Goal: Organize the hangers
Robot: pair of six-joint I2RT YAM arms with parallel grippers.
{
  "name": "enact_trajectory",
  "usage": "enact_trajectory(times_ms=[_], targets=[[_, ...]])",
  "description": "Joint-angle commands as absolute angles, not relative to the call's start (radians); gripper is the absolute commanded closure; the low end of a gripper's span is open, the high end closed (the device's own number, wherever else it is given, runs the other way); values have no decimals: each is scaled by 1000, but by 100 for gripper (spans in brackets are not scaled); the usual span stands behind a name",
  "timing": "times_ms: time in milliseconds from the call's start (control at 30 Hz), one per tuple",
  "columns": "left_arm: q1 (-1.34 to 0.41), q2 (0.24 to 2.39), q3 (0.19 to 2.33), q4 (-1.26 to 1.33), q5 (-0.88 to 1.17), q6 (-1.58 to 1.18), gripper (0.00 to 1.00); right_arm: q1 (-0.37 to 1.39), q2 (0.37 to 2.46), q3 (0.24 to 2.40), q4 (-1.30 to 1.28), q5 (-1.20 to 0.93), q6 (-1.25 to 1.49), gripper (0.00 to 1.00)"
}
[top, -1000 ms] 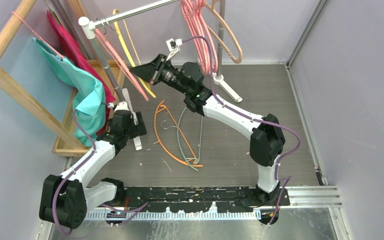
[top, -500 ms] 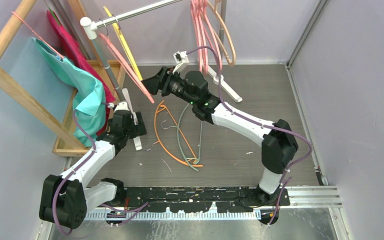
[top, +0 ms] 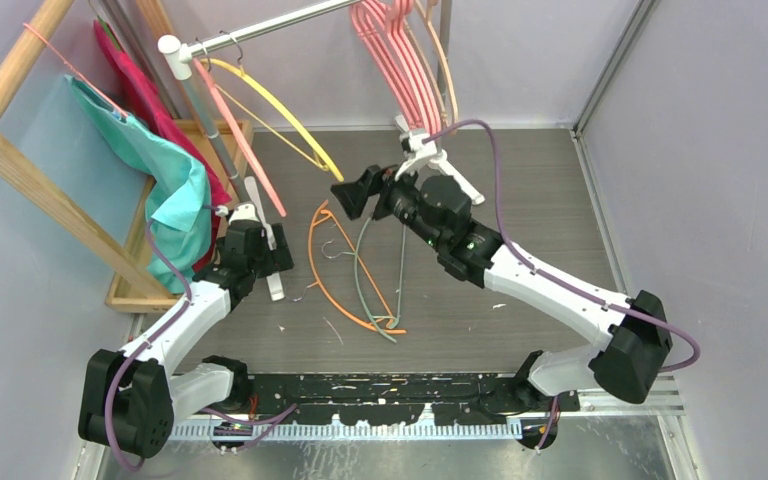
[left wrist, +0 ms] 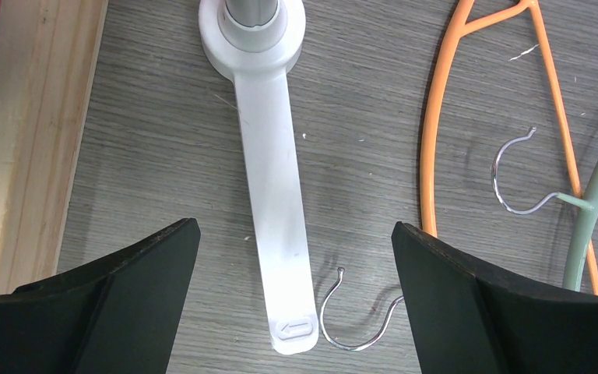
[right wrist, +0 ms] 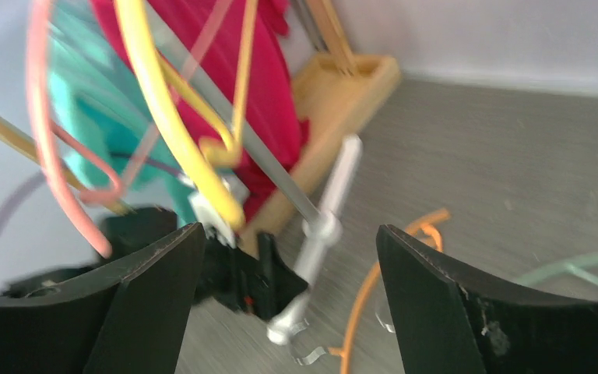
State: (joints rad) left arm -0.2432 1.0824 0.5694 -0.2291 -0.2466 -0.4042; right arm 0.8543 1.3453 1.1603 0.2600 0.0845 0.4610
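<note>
A yellow hanger and a thin pink hanger hang by their hooks near the left end of the rail; both show blurred in the right wrist view, the yellow hanger and the pink one. Thick pink hangers and a beige hanger hang further right. An orange hanger and a grey-green hanger lie on the floor. My right gripper is open and empty, below and right of the yellow hanger. My left gripper is open over the rack's white foot.
A wooden frame with teal cloth and red cloth stands at the left. The rack's second white foot lies behind my right wrist. Pale lavender walls close in the floor at the back and right.
My right gripper opened and let go of the yellow hanger, which now hangs on the rail and swings. The right arm drew back down and to the right. The left arm stayed still.
</note>
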Motion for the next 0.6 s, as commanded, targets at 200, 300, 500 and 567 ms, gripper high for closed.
enact_trajectory(times_ms=[200, 300, 500, 567], targets=[[-248, 1087, 585, -205, -248, -399, 2, 1016, 1358, 928, 43, 326, 305, 20], [-248, 1086, 584, -206, -250, -400, 2, 1035, 1376, 876, 37, 314, 325, 26], [-248, 1080, 582, -211, -252, -400, 2, 1067, 1476, 847, 51, 283, 377, 32], [-248, 1077, 580, -213, -252, -402, 2, 1072, 1520, 849, 71, 258, 391, 34]])
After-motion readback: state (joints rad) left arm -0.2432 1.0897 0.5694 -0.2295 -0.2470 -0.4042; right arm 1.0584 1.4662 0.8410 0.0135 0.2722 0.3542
